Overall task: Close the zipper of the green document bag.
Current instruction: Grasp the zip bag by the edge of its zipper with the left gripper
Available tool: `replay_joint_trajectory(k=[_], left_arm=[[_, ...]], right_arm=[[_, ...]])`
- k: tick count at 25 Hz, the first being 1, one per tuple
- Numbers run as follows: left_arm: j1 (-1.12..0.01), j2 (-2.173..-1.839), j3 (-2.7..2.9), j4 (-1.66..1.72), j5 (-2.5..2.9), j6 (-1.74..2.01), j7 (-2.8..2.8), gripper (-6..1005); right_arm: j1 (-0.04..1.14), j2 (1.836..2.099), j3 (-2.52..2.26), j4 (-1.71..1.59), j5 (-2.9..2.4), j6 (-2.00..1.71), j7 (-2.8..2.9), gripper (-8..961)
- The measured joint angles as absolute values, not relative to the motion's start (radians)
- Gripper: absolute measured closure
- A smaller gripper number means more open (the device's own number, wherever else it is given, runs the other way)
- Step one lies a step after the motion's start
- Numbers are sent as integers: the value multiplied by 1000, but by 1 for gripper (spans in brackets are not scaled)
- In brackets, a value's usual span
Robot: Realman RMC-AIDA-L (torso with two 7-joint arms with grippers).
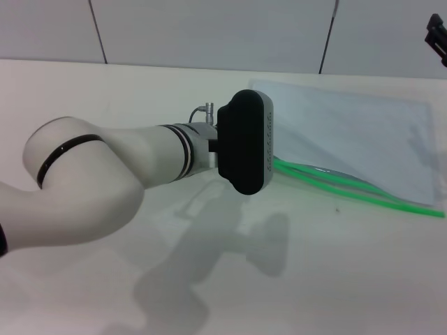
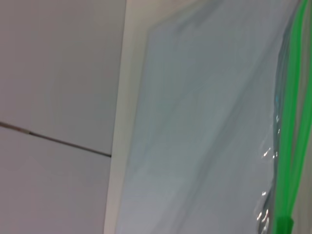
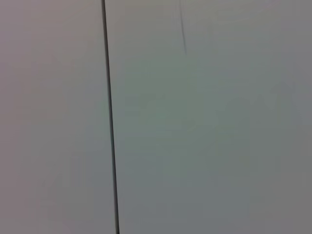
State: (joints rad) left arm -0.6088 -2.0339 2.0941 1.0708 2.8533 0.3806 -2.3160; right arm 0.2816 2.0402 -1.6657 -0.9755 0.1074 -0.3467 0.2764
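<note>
Lying flat on the pale counter (image 1: 335,279), the large translucent grey-blue green document bag (image 1: 356,139) had its near edge gaping, the two bright green strips of the zipper (image 1: 349,190) parted. The left pincer (image 1: 269,164) sat at that edge's end, hidden behind its black wrist housing, so whether its fingers were apart I cannot tell. The right pincer (image 1: 438,36) was parked far off. Doing this well probably meant catching the slider squarely and pulling straight along the strip.
</note>
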Motion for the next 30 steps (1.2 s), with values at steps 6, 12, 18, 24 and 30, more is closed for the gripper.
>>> replay_joint_trajectory(k=[6,12,18,24,30], left_arm=[[-620,-2034,2127,1033,2833,303,-2314,219],[-635,-2038,2130,982,2823,254,-2316,236],[-641,-2038,2132,942,2821,207,-2311,239],[-659,-2039,2160,899,2795,152,-2312,243],[-663,-2038,2181,891,2780,120,-2310,246]], right_arm=[[290,2040,-1671,-975,107,-347,276,126],[292,2040,-1670,-973,107,-347,276,129],[292,2040,-1673,-972,107,-347,276,130],[293,2040,-1675,-972,107,-347,276,132],[293,2040,-1677,-972,107,-347,276,132]])
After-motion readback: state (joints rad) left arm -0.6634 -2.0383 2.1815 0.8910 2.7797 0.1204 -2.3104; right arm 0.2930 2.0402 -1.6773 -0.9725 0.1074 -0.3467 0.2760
